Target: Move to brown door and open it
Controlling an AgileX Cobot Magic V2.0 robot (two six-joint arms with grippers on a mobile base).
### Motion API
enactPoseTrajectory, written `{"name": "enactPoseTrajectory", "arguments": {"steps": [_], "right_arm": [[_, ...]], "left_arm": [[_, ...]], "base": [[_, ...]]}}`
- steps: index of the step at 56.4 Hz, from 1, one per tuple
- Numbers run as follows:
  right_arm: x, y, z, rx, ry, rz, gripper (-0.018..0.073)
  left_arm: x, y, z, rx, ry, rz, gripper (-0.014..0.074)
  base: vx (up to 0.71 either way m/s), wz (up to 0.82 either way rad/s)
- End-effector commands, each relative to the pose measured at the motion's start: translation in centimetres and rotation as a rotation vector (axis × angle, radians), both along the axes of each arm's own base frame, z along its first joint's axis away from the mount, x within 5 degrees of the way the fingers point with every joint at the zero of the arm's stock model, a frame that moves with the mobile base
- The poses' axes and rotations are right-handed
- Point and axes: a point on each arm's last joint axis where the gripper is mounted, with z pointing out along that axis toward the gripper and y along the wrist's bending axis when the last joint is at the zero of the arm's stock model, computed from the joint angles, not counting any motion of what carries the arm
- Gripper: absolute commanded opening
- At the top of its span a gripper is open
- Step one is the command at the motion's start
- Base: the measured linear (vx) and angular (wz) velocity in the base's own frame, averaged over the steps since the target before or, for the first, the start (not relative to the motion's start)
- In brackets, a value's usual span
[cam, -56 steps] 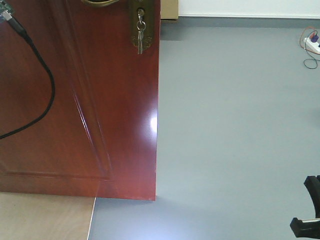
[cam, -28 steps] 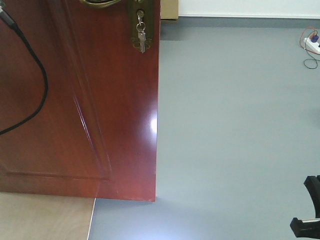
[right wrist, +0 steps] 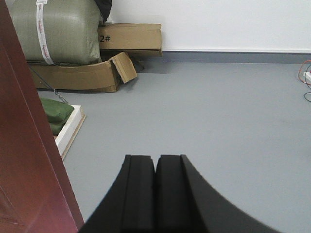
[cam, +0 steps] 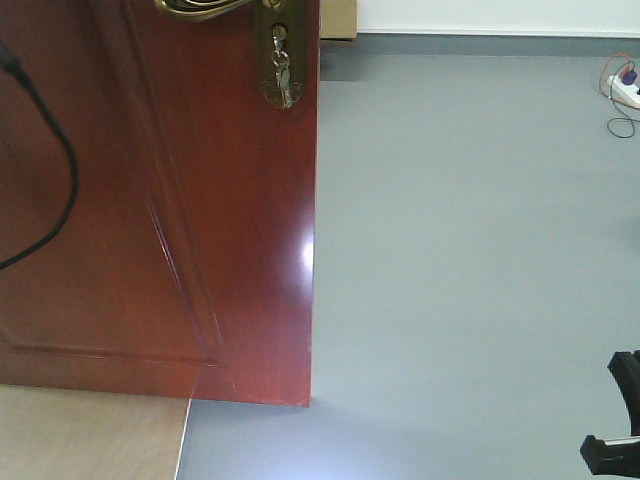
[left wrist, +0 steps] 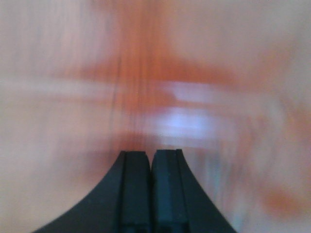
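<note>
Right gripper (right wrist: 155,167): jaws pressed together on nothing, held low over the grey floor (right wrist: 218,121), with the door's edge just to its left.
Left gripper (left wrist: 151,162): jaws pressed together and empty; the wrist view is smeared reddish-orange, probably the door face very close in front, though I cannot be sure.
Brown door (cam: 200,230): fills the left of the front view, its free edge near mid-frame and its foot by a pale board.
Brass lever handle (cam: 200,8): at the top edge, barely in frame, beside the keyhole plate (cam: 280,60) with keys (cam: 283,75) hanging.
Far side: cardboard boxes (right wrist: 97,53) and a green sack against the white wall.
Step in hand: the door already stands open; the left arm is drawing away.
Next move: withdraw the left gripper to the left, leaving the door open.
</note>
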Motion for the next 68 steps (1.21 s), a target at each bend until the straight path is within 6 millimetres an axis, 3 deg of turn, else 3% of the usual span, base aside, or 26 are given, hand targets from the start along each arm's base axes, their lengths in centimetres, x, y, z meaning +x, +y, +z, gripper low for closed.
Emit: {"name": "enactPoseTrajectory", "arguments": {"steps": [1,11,30,38,48,61,68], "right_arm": [[0.2,0.0,0.6,-0.005,-0.080,-0.002,0.0000],[0.2,0.0,0.6,-0.005,-0.080,-0.002,0.0000],[0.2,0.0,0.6,-0.005,-0.080,-0.002,0.0000],[0.2,0.0,0.6,-0.005,-0.080,-0.002,0.0000],[0.2,0.0,0.6,-0.005,-0.080,-0.002,0.0000],[0.2,0.0,0.6,-0.005,-0.080,-0.002,0.0000],[0.2,0.0,0.6,-0.005,-0.080,-0.002,0.0000]], "left_arm": [[-3.5,0.3,1.7,0.039,-0.146,-0.009,0.0066],[-9.0,1.0,-2.2,0.090,-0.219,-0.017,0.0066],[-19.4,2.3,-13.2,0.084,-0.284,-0.026,0.0066],[-22.7,2.8,-17.1,0.079,-0.316,-0.023,0.0066],[-24.5,3.1,-20.4,0.079,-0.324,-0.018,0.0066],[-25.0,3.3,-21.1,0.092,-0.247,-0.011,0.0066],[-25.5,3.3,-20.8,0.085,-0.302,-0.008,0.0066]], "base": [[0.00,0.00],[0.00,0.00],[0.00,0.00],[0.00,0.00],[0.00,0.00],[0.00,0.00],[0.00,0.00]]}}
